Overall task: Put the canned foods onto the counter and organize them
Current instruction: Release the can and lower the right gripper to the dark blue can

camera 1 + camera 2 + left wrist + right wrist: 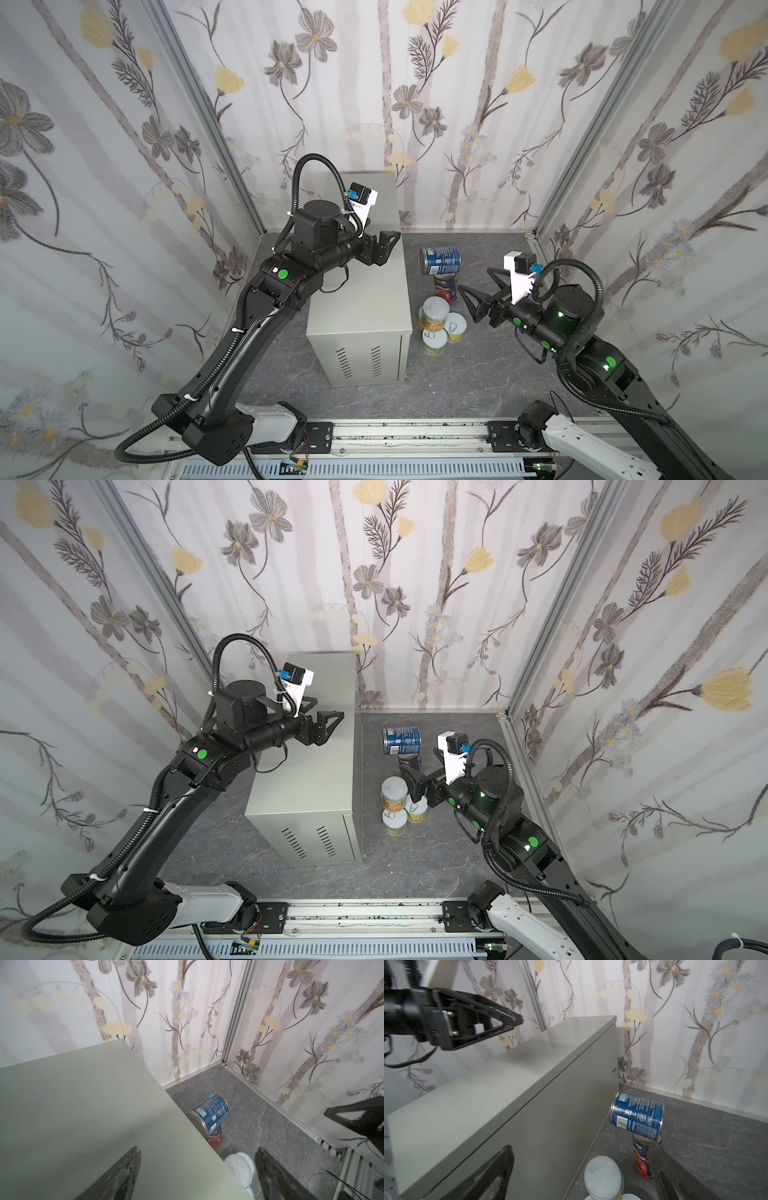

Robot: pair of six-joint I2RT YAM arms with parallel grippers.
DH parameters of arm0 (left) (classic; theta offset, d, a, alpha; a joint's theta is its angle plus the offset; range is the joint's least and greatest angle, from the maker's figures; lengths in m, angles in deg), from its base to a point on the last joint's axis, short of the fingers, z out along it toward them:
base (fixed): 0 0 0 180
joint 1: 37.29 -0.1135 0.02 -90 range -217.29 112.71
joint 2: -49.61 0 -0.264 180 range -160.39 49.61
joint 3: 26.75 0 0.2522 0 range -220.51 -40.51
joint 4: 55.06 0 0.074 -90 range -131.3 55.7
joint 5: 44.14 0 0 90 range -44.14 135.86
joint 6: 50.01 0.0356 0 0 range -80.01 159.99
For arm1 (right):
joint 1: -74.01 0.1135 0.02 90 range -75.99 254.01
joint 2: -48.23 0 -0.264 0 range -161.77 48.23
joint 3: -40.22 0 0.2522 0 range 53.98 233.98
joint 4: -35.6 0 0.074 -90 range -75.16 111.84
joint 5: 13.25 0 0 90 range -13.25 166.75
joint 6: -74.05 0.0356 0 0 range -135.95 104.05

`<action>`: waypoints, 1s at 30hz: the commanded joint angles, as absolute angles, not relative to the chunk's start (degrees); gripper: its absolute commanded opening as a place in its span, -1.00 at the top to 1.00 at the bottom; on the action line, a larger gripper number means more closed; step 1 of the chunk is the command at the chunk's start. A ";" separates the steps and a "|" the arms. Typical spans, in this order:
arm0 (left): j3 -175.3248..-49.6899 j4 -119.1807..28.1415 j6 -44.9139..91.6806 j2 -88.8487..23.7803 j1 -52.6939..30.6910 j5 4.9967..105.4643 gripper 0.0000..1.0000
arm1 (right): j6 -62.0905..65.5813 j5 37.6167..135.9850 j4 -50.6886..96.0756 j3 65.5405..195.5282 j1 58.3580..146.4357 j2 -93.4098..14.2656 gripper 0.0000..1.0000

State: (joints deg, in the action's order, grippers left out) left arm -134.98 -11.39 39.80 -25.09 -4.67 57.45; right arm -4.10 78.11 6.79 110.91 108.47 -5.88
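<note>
The counter (357, 291) is a tall grey cabinet whose flat top (83, 1105) is bare. On the dark floor to its right, a blue-labelled can (440, 260) lies on its side on top of an upright blue can (446, 289). Four short yellow-green cans with pale tops (434, 311) (455, 327) (434, 344) cluster in front of them; the first stands higher than the others. My left gripper (390, 245) hovers over the counter's right edge, open and empty (197, 1149). My right gripper (473, 278) hangs open beside the blue cans, holding nothing (581, 1149).
Floral walls close in the back and both sides, with metal corner posts (582, 137). A rail (395, 432) runs along the front. A narrow strip of floor (415, 374) separates the counter from the cans. More marbled floor (478, 374) lies in front of the cans.
</note>
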 commanded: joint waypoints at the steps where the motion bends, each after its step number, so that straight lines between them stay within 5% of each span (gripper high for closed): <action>1: -133.77 -13.92 40.58 -22.93 -4.76 55.76 -0.86 | -0.89 75.98 9.96 110.75 104.46 -8.87 -0.99; 8: -129.54 -12.33 42.22 -17.15 -4.82 53.56 -1.00 | 1.01 82.11 12.29 109.89 92.26 -14.05 -0.99; 30: -124.18 -10.41 43.10 -10.05 -4.82 53.87 -1.00 | 3.29 74.88 13.52 112.82 85.71 -37.24 -0.99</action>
State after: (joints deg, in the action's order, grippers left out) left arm -124.51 -9.84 42.45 -10.75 -4.78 54.00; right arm 2.81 76.96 11.54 111.39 86.09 -34.38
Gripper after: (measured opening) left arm 0.997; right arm 0.996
